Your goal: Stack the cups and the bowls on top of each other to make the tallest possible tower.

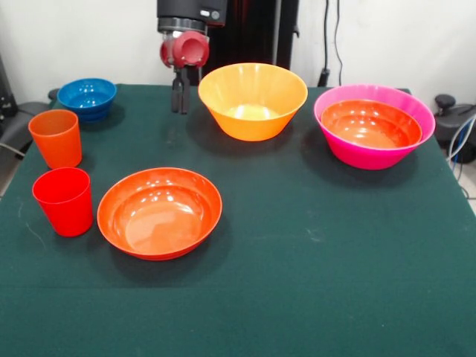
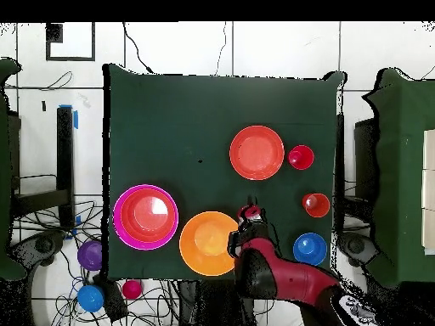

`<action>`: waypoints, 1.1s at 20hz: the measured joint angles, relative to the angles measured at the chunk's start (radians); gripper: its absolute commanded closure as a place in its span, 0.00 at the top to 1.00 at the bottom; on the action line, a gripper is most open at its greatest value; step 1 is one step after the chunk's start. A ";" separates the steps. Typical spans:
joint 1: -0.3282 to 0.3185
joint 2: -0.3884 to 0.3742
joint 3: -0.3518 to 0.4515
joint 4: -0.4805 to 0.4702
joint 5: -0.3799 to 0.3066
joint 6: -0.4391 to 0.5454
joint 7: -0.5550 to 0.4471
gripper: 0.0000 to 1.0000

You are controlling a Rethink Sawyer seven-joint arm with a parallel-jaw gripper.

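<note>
1. While our hand [image 1: 180,95] hangs open and empty at the far side, the tower [image 1: 374,125] sits far right.
2. We judge a careless drop could tip the cups [image 1: 56,138].

Bright even overhead light, soft shadows, glare inside glossy bowls [image 1: 159,213], sharp focus

Two cups stand on the table: an orange cup [image 1: 55,137] and a red cup [image 1: 63,201]. Five bowls are on it: one blue bowl [image 1: 87,97], one yellow-orange bowl [image 1: 252,100], one large pink bowl [image 1: 374,152] holding a red-orange bowl [image 1: 370,124], and a second red-orange bowl [image 1: 159,213]. Off the table lie what seem three more small bowls: purple [image 2: 89,254], blue [image 2: 89,297] and pink-red [image 2: 132,289].
</note>
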 measured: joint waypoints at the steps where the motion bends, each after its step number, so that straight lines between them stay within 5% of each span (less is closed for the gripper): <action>1: -0.005 0.015 -0.003 0.014 0.015 -0.026 0.005 1.00; 9: 0.028 0.057 -0.022 0.152 0.151 -0.122 0.038 1.00; 22: 0.132 -0.019 0.012 0.383 0.301 -0.122 0.149 1.00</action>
